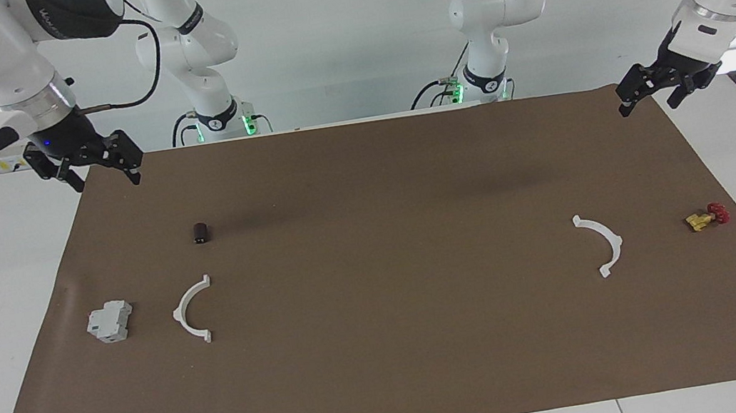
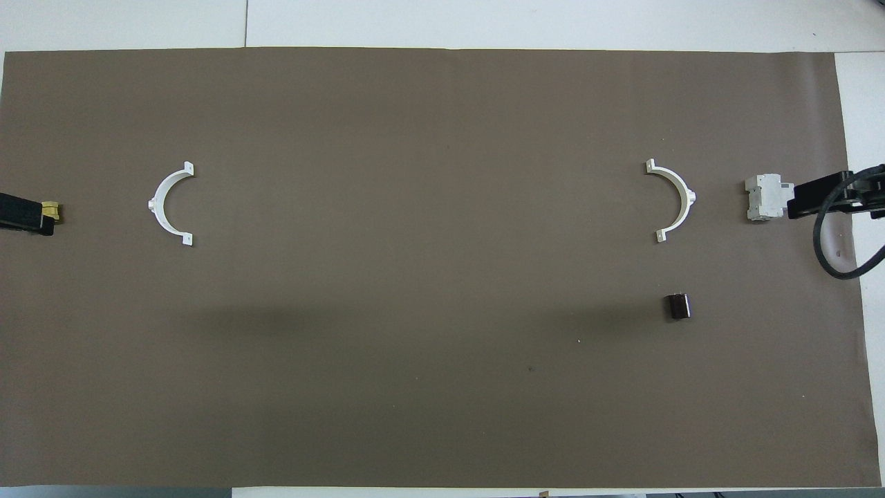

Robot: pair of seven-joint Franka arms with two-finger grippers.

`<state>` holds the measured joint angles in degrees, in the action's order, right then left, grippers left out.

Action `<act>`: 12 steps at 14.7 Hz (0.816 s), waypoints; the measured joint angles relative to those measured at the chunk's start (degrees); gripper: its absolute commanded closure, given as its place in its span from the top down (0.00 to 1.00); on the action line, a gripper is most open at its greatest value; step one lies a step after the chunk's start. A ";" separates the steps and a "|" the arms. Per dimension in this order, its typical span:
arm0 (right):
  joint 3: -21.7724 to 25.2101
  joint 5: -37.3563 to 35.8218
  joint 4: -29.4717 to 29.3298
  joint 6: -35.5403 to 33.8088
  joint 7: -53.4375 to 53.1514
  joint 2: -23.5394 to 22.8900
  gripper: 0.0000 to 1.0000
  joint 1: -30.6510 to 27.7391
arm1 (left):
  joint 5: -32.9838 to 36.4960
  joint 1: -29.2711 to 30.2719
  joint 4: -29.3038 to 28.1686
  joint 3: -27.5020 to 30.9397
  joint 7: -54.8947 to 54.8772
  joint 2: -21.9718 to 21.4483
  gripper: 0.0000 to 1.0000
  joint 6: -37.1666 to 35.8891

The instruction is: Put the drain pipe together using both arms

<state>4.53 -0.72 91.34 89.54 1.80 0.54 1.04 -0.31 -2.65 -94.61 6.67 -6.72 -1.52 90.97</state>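
Facing view first, biggest stuff down to smallest: the brown mat [image 1: 388,348] was spread over nearly the whole table. The right gripper [image 1: 90,166] was parked up in the air at the upper left of the frame, over the mat's corner, fingers spread and gripping nothing. The left gripper [image 1: 656,88] was hung at the upper right, over that corner, also apparently opened and empty. Both arms were just kept waiting.

The drain pipe was seen as two separate white halves, well apart: one arc [image 1: 192,310] at left of centre, the other arc [image 1: 602,244] at right of centre, both laid flat, hollow sides turned toward each other.

Beside the first arc a grey block [image 1: 110,322] was set, and above it a small dark cylinder [image 1: 201,232]. Near the second arc a yellow valve [image 1: 706,217] was left.

Handling guess: thin plastic, so light, fairly stiff, probably slippery and easily skidded on the mat. A pinch across the middle of each arc's band would be favoured, with the end tabs left free for mating.
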 measured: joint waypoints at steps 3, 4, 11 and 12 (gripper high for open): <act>0.00 0.01 0.00 0.00 0.00 -0.03 1.00 0.03 | 0.00 -0.05 -0.01 -0.04 0.00 0.00 1.00 -0.02; 0.00 0.03 0.00 0.00 0.00 -0.03 1.00 0.05 | 0.00 -0.06 -0.02 -0.06 0.00 0.00 1.00 -0.02; 0.00 0.23 0.64 0.10 0.00 -0.09 1.00 -0.10 | 0.00 -0.07 -0.06 -0.13 0.00 0.00 1.00 0.02; 0.00 0.46 1.11 1.34 0.11 -0.08 1.00 -0.12 | 0.00 -0.07 -0.14 -0.14 0.00 0.00 1.00 0.15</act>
<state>4.53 -0.26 92.45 90.88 1.90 0.47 0.92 -0.31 -2.72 -94.75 6.53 -6.73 -1.52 91.12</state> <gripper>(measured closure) 0.000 0.000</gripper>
